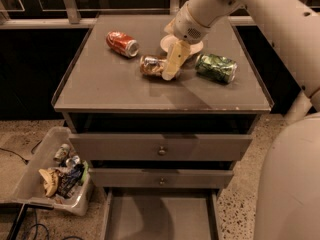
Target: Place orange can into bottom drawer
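The orange can [151,65] lies on its side near the middle of the grey cabinet top [115,91], its silver end facing left. My gripper [171,72] reaches down from the upper right and sits right over the can's right half, hiding that part. The bottom drawer [160,216] is pulled out at the cabinet's foot, a wide flat grey tray with nothing in it.
A red can [122,43] lies at the back left of the top, a green can [216,67] at the right, a pale plate [192,46] behind the gripper. Two upper drawers [161,147] stand slightly open. A plastic bin [55,171] of trash sits on the floor at left.
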{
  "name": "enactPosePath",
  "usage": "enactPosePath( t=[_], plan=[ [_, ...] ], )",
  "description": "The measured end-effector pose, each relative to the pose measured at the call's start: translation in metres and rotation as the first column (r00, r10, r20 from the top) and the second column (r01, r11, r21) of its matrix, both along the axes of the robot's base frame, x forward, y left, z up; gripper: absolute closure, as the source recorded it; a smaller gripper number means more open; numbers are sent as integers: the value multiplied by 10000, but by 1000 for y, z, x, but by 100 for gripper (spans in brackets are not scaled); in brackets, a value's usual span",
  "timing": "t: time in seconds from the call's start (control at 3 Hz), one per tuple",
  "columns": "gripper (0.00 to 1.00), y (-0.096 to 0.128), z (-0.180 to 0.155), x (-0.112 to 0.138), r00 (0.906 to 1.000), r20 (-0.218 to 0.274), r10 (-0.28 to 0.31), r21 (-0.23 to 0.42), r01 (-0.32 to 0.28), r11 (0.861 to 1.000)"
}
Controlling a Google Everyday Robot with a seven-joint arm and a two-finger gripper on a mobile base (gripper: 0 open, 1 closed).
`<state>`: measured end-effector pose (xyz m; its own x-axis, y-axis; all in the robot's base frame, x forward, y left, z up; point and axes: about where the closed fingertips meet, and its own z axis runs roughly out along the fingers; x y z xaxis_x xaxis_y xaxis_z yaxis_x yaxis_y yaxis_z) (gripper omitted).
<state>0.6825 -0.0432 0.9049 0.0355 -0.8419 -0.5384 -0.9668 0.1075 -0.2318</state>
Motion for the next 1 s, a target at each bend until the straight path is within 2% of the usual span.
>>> enactPosePath(
  t=[0.33, 1.0],
  plan=[
    [0, 5, -25, 13, 9972, -595, -454, -122, 448, 9989],
    [0, 14, -58, 23, 9862, -1315, -1007, -384, 964, 9946]
  ],
)
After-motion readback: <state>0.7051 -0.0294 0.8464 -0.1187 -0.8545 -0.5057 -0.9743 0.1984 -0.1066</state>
